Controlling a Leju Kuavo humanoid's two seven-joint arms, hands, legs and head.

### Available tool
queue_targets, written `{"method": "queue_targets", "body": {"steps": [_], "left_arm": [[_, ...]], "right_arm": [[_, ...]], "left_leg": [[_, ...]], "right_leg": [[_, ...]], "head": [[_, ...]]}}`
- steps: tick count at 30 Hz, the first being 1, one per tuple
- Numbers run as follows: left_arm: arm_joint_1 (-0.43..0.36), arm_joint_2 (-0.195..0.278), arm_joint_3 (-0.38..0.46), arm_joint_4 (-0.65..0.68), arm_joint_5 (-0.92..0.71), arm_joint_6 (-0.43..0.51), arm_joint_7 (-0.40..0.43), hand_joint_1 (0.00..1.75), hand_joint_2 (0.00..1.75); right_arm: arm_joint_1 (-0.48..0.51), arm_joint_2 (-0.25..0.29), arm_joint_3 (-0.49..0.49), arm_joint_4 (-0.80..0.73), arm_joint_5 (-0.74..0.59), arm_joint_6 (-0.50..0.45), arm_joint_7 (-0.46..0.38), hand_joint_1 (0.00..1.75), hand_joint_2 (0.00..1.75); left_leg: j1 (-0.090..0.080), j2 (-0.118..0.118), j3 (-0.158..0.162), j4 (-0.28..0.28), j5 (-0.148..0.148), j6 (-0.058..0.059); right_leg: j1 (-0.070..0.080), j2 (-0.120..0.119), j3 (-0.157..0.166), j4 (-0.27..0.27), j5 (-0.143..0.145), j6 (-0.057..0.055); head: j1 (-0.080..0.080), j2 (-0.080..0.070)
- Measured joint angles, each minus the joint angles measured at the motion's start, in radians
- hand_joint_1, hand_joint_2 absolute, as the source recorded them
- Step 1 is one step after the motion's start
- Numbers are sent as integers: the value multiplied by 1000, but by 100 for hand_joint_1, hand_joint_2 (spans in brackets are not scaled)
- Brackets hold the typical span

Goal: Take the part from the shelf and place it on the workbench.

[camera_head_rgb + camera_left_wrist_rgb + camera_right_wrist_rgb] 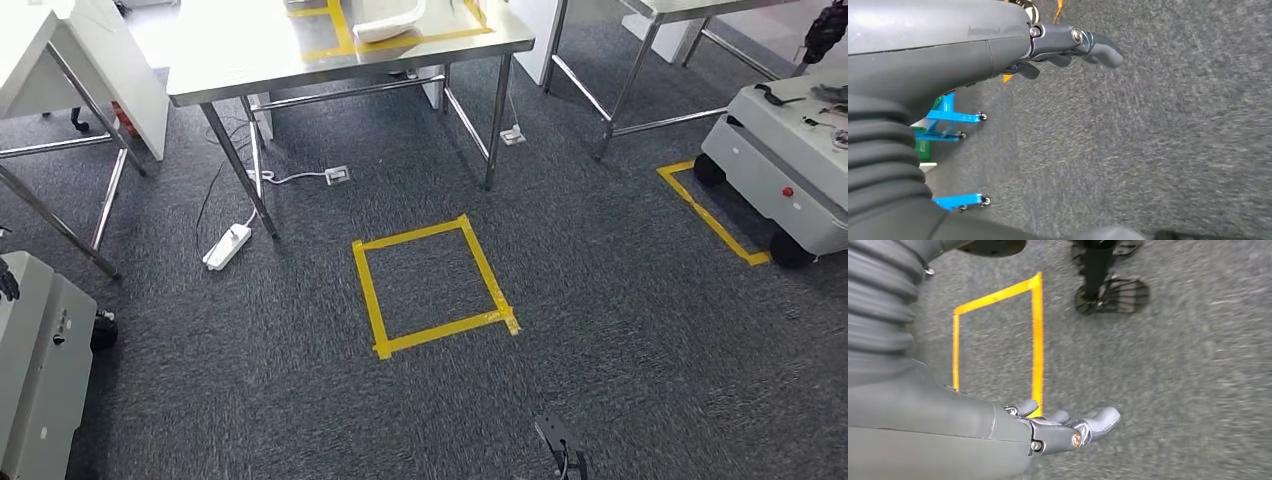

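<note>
Grey carpet (600, 300) lies below; left hand (1068, 47) and right hand (1063, 427) hang released, holding nothing, so fetching the part likely remains.

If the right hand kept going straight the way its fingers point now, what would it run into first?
Most likely the grey carpet. The right hand hangs open and empty above the floor, and nothing lies past its fingertips but carpet. The yellow tape square sits off to one side of that line. Depth is unclear.

Carpet (620, 300) rough grey pile; workbench (250, 60) brushed steel; floor tape (432, 288) glossy yellow.
</note>
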Motion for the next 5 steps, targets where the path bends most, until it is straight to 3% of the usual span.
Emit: {"method": "queue_targets", "body": {"steps": [2, 5], "left_arm": [[18, 6, -48, -4, 68, 2, -2, 0, 0], [34, 15, -108, -16, 148, 4, -7, 0, 0]], "right_arm": [[6, -5, 15, -11, -12, 1, -5, 0, 0], [20, -9, 33, -21, -26, 1, -11, 0, 0]], "left_leg": [[-1, 2, -4, -2, 0, 4], [-3, 2, -9, 2, 2, 11]], "right_leg": [[1, 0, 0, -1, 1, -5], [-1, 0, 0, -6, 9, 8]], "head": [[1, 0], [1, 0]]}}
